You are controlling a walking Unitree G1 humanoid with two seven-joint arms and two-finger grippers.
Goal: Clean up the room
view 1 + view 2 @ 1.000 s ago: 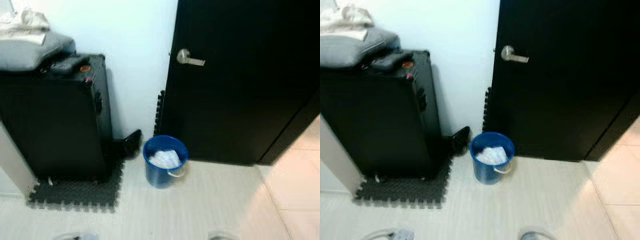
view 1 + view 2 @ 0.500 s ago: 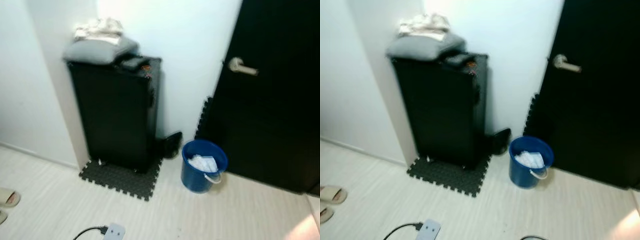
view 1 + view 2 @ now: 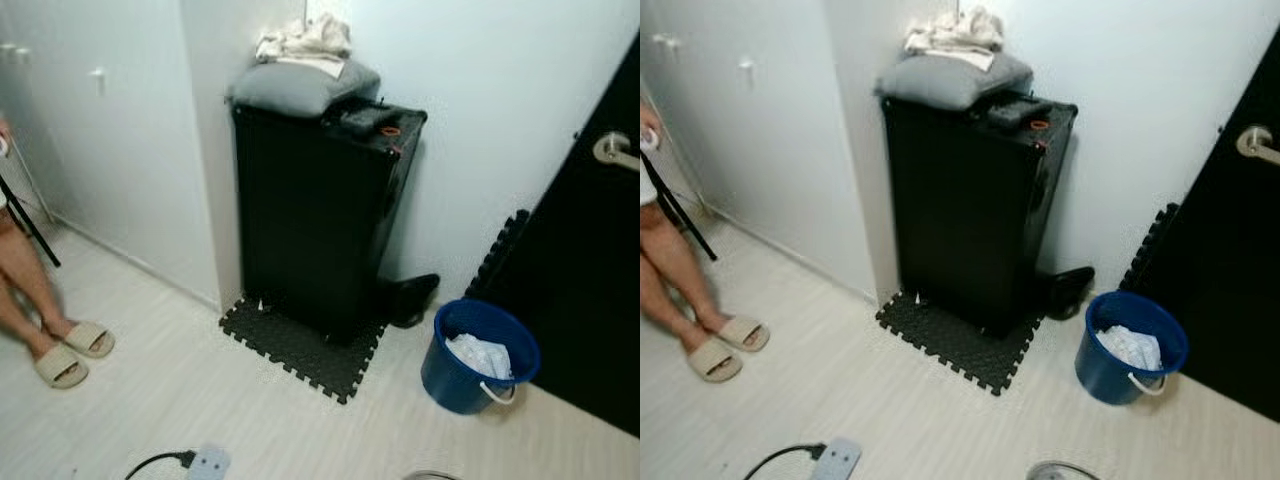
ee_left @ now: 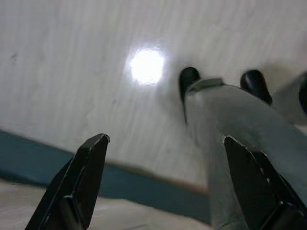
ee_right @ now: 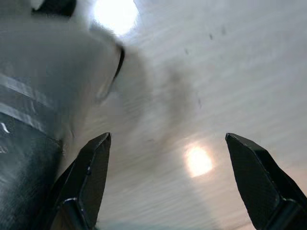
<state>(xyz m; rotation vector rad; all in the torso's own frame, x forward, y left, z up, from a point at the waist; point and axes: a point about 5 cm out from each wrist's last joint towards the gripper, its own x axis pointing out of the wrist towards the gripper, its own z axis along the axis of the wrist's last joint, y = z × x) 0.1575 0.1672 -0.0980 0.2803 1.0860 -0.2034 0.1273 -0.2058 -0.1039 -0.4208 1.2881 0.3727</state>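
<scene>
Blue bucket point(image 3: 478, 357) with white trash sits lower right by the black cabinet point(image 3: 320, 215), both grippers point(image 4: 163, 187) point(image 5: 168, 184) hang spread and empty over pale floor; looks like searching step, next needs finding clutter, maybe power strip point(image 3: 833, 459) bottom edge.

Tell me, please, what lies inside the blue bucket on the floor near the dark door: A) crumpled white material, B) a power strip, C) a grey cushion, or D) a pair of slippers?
A: the blue bucket holds a crumpled white wad; the slippers are on a person's feet, the power strip lies on the floor, and the grey cushion sits on the black cabinet.
</scene>
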